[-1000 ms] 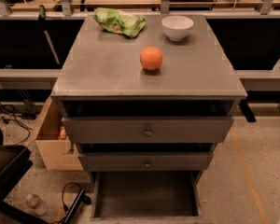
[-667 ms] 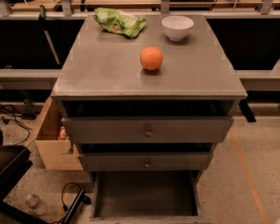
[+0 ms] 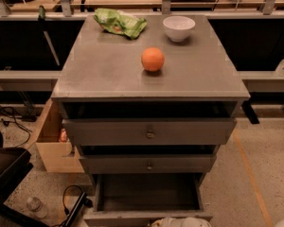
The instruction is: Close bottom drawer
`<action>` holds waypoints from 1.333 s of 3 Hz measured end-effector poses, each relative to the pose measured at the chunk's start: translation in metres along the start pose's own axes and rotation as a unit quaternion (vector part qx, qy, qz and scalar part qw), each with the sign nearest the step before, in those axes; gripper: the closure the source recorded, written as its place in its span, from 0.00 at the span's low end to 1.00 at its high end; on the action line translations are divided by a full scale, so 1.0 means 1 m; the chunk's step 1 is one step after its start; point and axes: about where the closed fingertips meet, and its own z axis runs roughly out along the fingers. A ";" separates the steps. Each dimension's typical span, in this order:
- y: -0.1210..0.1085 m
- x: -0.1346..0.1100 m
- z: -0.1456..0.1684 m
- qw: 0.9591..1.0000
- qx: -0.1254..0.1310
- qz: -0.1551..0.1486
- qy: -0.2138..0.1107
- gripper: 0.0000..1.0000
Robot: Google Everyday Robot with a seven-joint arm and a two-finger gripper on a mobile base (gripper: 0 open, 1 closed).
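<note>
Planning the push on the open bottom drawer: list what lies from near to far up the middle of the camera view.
The gripper, at the bottom edge by the drawer's front → bottom drawer, pulled out → middle drawer → top drawer → orange → white bowl.

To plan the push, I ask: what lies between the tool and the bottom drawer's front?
Camera view: nothing; the tool, at the picture's lower edge, is right by the bottom drawer's front.
</note>
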 end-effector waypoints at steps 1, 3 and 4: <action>0.003 0.000 0.000 1.000 0.000 0.000 0.000 1.00; -0.025 0.005 0.005 1.000 0.008 -0.003 -0.002 1.00; -0.053 0.011 0.009 1.000 0.014 -0.003 -0.005 1.00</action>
